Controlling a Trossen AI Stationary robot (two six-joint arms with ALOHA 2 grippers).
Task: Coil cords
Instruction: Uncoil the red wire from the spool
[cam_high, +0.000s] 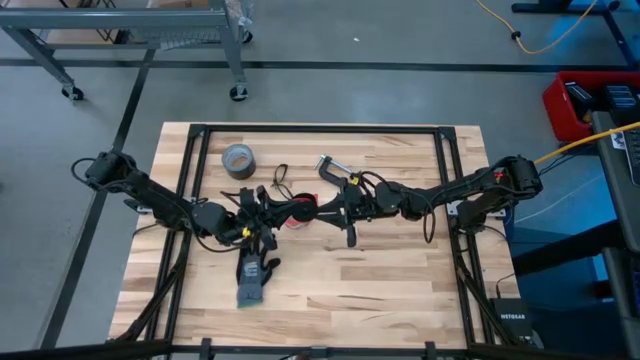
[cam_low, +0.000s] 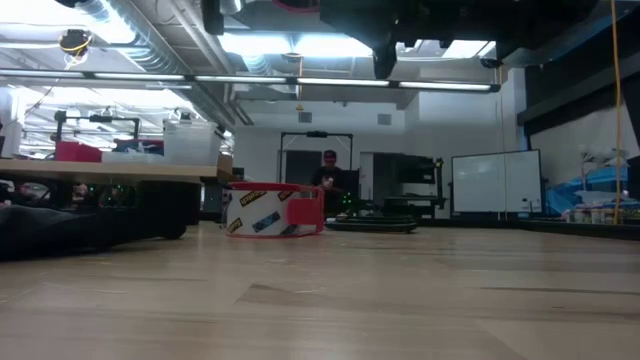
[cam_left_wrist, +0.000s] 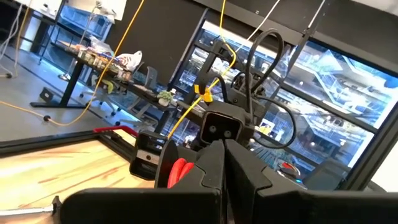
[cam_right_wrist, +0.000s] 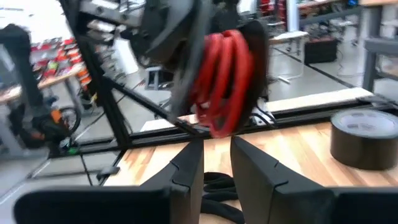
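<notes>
I had the two grippers meeting near the middle of the table (cam_high: 400, 280). The left gripper (cam_high: 262, 215) was shut tight on the red cord (cam_right_wrist: 222, 81), already wound into loops. My right gripper (cam_right_wrist: 216, 163) was slightly open and held nothing. The red loops hung just ahead of it, at about nine o'clock. The black cord (cam_high: 279, 180) lay at eleven o'clock, beside the grey tape roll (cam_high: 238, 158).
</notes>
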